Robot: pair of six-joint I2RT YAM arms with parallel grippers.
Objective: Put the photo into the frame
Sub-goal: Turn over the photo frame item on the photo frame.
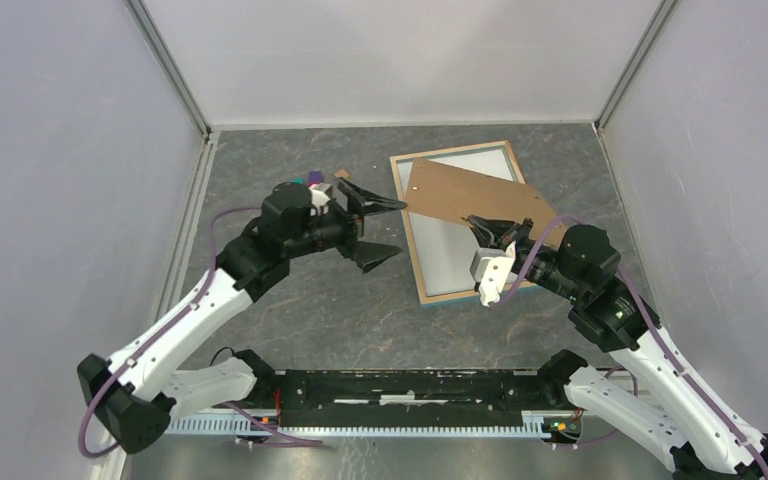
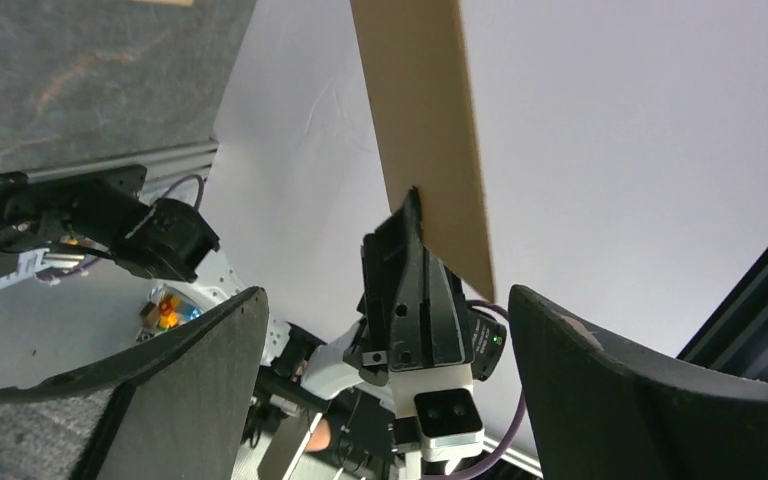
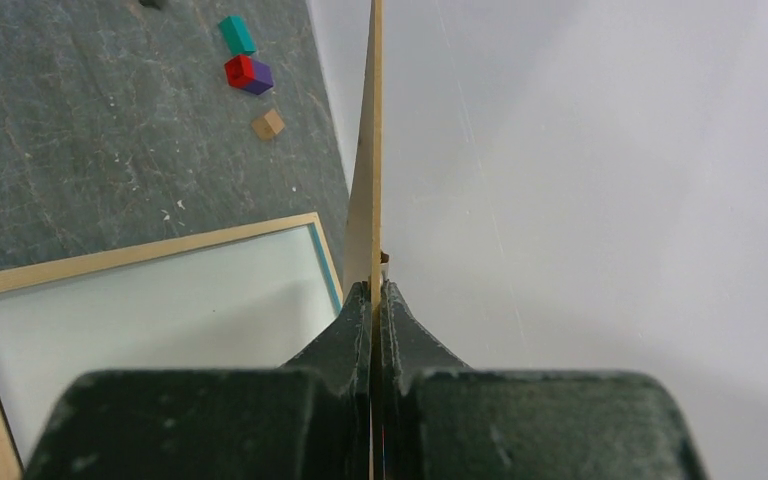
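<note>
My right gripper (image 3: 373, 295) is nearest the lens. Both fingers are pressed together on the near edge of the brown backing board (image 1: 465, 192), which is seen edge-on from the wrist camera. The frame (image 3: 110, 260) lies flat on the table (image 1: 290, 290), pale wood side up, below and to the left of this gripper. A pale panel (image 1: 450, 255) fills its opening; I cannot tell whether it is the photo. The board sits skewed over the frame's far right portion. My left gripper (image 1: 402, 227) has its jaws spread wide and holds nothing. It is just left of the frame's left rail, with its upper fingertip at the board's left corner; contact cannot be confirmed. Small coloured blocks (image 3: 248, 73) lie on the table near the left gripper, apart from the frame.
</note>
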